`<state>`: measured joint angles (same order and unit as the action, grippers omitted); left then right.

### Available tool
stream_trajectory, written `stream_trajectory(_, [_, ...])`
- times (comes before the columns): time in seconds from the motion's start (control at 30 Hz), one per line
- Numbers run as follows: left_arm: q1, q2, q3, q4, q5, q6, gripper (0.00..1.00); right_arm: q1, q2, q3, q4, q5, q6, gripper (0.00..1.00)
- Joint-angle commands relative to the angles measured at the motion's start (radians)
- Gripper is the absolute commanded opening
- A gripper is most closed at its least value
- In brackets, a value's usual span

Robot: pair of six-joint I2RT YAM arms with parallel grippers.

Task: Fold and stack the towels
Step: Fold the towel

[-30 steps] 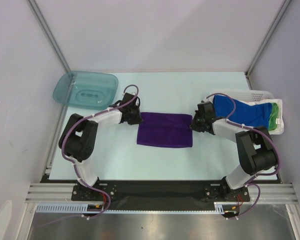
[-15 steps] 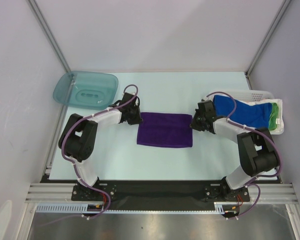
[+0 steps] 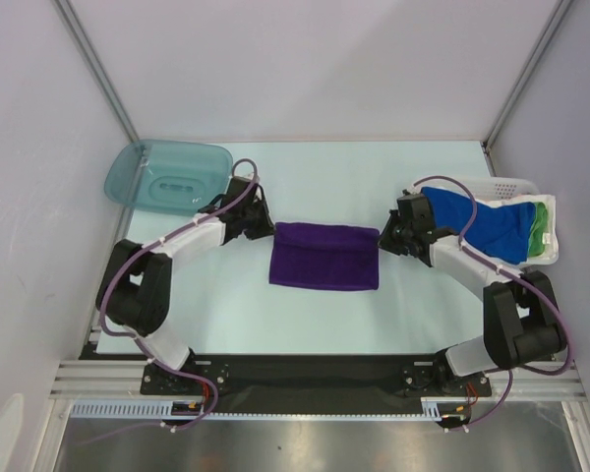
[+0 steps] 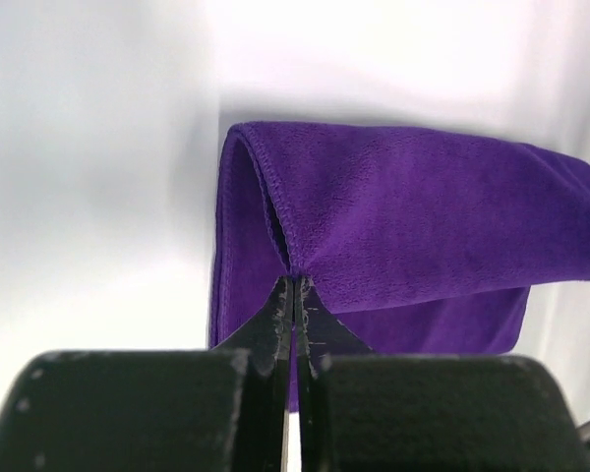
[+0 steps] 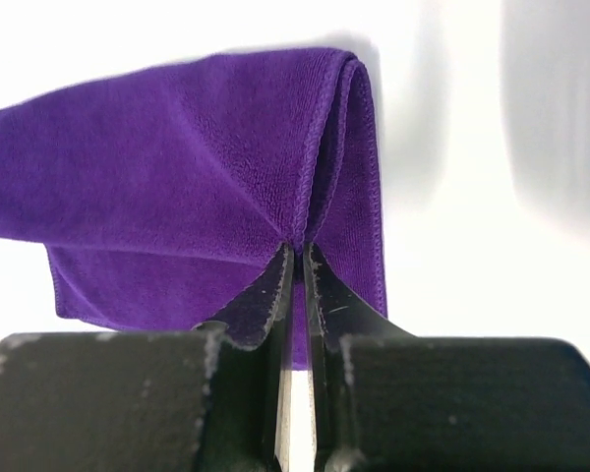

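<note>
Top view: purple towel point(image 3: 324, 256) lies folded near the centre of the frame on the pale table point(image 3: 324, 177), its long side running left to right. It sits between the two arms.

Left gripper point(image 3: 266, 227) is at the towel's upper-left corner. Left wrist view: jaws pressed together with a pinch of purple cloth edge caught at the fingertips point(image 4: 280, 305). The pinched layer is pulled up, so the fold stands open like a tent at that end, and the stitched hem shows along the lifted edge.

Right gripper point(image 3: 383, 238) is at the towel's upper-right corner. Right wrist view: jaws nearly together, clamped on the purple hem at the fingertips point(image 5: 275, 280). Here too the top layer rises off the one beneath and the doubled edge is visible.

Blue towel point(image 3: 477, 224) hangs over the white basket point(image 3: 501, 183) at the right of the frame, draped across its near rim. Green towel point(image 3: 542, 224) is in the same basket, just beside the blue one on its right and mostly covered by it. Neither is folded.

Teal plastic tub point(image 3: 167, 177) sits at the upper left of the table, well apart from all three towels.
</note>
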<state>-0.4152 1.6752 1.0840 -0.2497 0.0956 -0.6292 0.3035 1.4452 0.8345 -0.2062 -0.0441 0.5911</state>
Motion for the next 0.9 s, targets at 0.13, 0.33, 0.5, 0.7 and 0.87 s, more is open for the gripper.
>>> stream_trajectory(0.13, [0.016,-0.107,-0.078,0.024,0.036,-0.017,0.0,-0.009,-0.086,-0.024,-0.038,-0.028,-0.019,0.0])
stream_trajectory(0.33, [0.019,-0.158,-0.127,0.033,0.041,-0.014,0.0,-0.007,-0.138,-0.052,-0.059,-0.034,-0.016,0.0])
stream_trajectory(0.5, [0.019,-0.181,-0.156,0.044,0.058,-0.018,0.0,0.003,-0.18,-0.083,-0.076,-0.039,-0.01,0.0])
stream_trajectory(0.7, [0.019,-0.203,-0.2,0.062,0.073,-0.021,0.0,0.019,-0.226,-0.113,-0.094,-0.036,0.003,0.0])
stream_trajectory(0.87, [0.019,-0.233,-0.254,0.078,0.09,-0.024,0.0,0.034,-0.255,-0.136,-0.104,-0.03,0.013,0.0])
